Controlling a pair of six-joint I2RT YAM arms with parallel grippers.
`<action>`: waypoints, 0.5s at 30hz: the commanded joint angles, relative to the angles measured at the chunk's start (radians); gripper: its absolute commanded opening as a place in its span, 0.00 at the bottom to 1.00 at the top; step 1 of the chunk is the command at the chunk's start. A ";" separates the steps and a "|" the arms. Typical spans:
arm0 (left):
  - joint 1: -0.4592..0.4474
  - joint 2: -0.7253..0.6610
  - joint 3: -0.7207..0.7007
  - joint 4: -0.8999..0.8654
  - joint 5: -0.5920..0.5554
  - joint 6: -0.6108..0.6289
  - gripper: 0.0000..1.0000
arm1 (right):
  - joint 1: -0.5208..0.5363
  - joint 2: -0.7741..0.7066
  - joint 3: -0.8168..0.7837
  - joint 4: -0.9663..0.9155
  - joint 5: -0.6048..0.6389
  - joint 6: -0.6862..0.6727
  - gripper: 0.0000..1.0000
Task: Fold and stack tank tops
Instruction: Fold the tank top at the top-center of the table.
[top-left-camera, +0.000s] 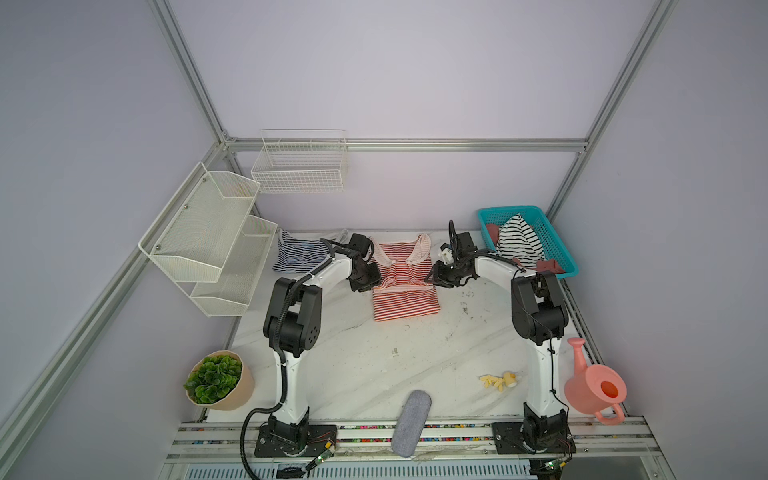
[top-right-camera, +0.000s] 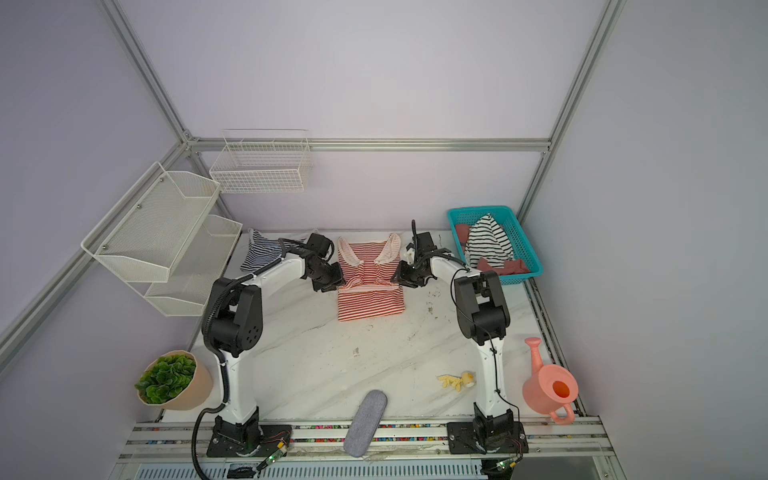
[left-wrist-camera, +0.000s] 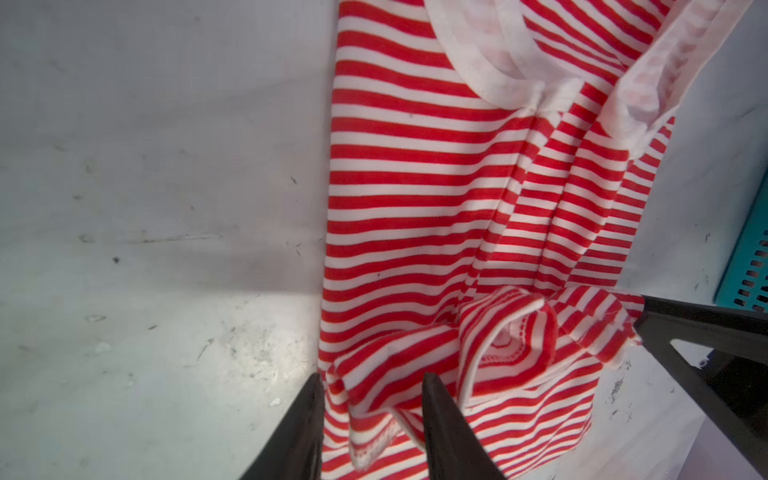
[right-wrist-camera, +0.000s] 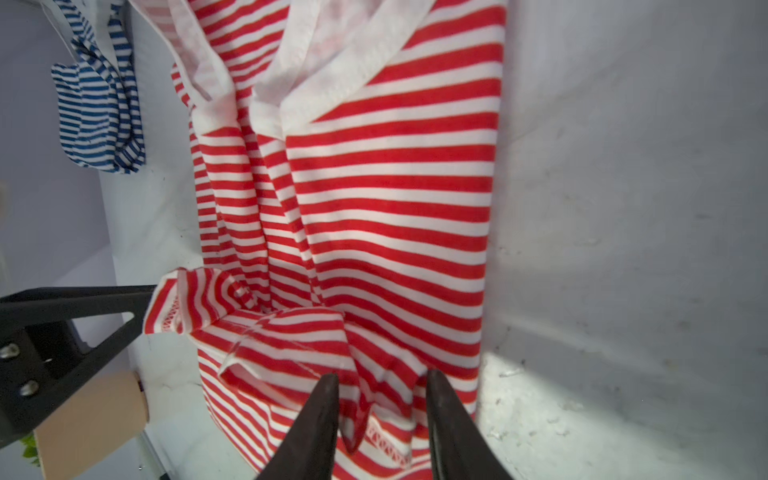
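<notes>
A red-and-white tank top (top-left-camera: 405, 291) lies near the back middle of a white marbled table (top-left-camera: 374, 365). Its straps point toward the back wall, and its lower part is doubled up so the hem sits bunched across the middle. A navy-and-white tank top (top-left-camera: 299, 255) lies crumpled at the back left, well apart from it. The table is scuffed and marked, enclosed by pale lavender walls and an aluminium frame. A teal basket (top-left-camera: 552, 245) at the back right holds more striped cloth. Both arms reach from the front rail, elbows high, wrists angled inward toward each other. The left gripper (left-wrist-camera: 372, 378) sits at the shirt's left edge, the right gripper (right-wrist-camera: 382, 374) at its right edge. Each claw stands partly parted, with loose hem cloth lying between its fingers, not pinched.
</notes>
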 joint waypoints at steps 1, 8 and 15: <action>0.007 -0.017 0.089 0.032 0.029 -0.018 0.43 | -0.007 -0.007 0.030 0.027 -0.026 0.017 0.43; 0.024 -0.006 0.091 0.063 0.062 -0.070 0.46 | -0.019 0.000 0.057 0.042 -0.052 0.046 0.46; 0.062 0.016 0.081 0.116 0.112 -0.149 0.46 | -0.046 0.041 0.077 0.081 -0.094 0.088 0.47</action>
